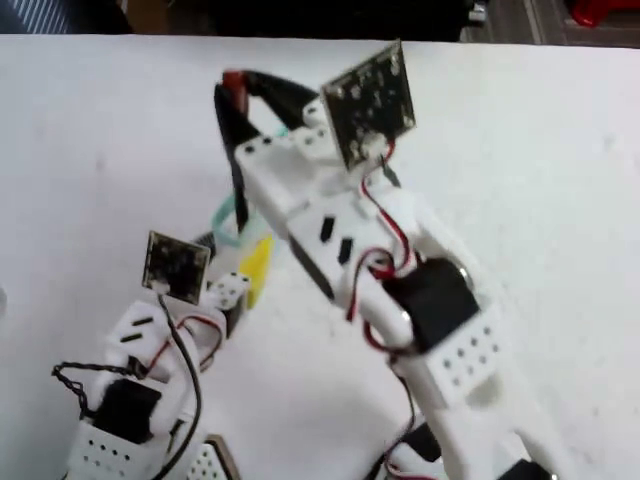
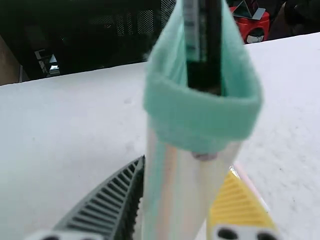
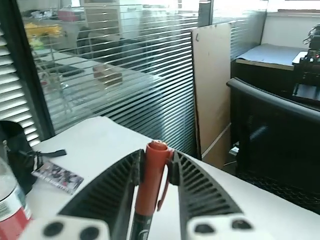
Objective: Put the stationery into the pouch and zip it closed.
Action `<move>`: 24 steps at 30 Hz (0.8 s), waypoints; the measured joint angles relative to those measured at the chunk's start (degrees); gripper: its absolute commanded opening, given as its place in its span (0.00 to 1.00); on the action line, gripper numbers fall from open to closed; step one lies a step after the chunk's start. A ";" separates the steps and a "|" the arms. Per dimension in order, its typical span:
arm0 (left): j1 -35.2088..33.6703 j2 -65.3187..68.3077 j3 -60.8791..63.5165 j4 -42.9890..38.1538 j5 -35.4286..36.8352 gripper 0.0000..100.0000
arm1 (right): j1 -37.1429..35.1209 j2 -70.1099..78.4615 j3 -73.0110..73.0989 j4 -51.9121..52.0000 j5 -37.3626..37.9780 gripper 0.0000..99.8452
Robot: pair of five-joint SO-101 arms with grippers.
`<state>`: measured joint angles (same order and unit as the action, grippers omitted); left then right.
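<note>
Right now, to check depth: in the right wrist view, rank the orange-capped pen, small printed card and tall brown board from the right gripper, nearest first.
1. Orange-capped pen, between the right gripper's fingers.
2. Small printed card, on the white table.
3. Tall brown board, standing beyond the table.

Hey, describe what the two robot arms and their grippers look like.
The left arm and right arm are white blocky plastic with black motors, red and black cables, and a square circuit board each. The left gripper has one dark grey ribbed finger and one yellow; the right gripper has two black ribbed fingers.
</note>
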<state>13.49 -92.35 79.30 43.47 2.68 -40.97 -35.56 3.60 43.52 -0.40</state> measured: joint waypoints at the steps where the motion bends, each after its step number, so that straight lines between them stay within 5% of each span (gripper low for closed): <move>1: 0.00 0.00 0.00 0.00 0.00 0.20 | -0.44 -0.88 0.00 1.23 0.00 0.04; 7: 0.00 0.00 0.00 0.00 0.00 0.20 | -2.37 -2.90 0.00 8.70 0.00 0.27; 19: 0.00 0.09 0.00 0.00 0.00 0.20 | -2.20 -7.12 -1.41 14.07 0.00 0.23; 24: 0.00 0.09 0.00 0.00 0.00 0.20 | 5.27 -8.44 -2.20 16.35 0.00 0.23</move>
<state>13.49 -92.26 79.30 43.47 2.68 -35.69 -44.00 1.41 59.87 -0.40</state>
